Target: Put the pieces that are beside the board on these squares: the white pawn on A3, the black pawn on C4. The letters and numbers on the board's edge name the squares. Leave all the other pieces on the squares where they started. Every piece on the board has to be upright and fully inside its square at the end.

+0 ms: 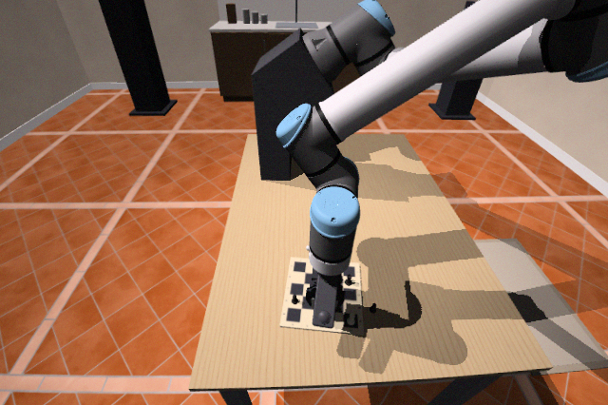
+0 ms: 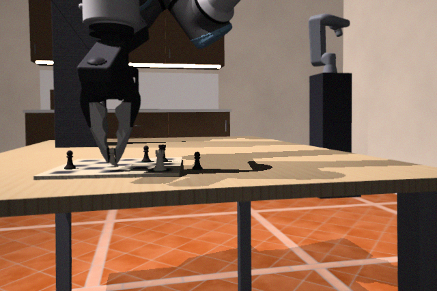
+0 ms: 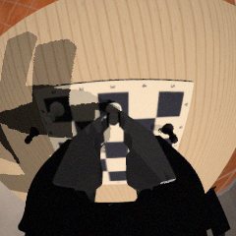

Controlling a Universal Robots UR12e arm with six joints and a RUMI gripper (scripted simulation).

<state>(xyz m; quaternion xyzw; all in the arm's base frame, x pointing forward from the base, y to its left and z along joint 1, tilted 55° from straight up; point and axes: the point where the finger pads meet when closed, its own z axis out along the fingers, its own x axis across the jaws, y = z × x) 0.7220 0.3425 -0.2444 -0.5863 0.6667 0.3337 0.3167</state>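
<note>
My gripper is shut on the white pawn, which looks slightly tilted, low over the front row of the board. In the wrist view the pawn overlaps the dark A3 square. Its base looks just above the board; contact is unclear. In the top view the gripper hides pawn and fingertips. The black pawn stands upright on the table beside the board's column 1 side.
A white rook stands in shadow at the front corner by column 1. A black rook and a second black pawn stand behind it. Another black pawn stands near the column 5 edge.
</note>
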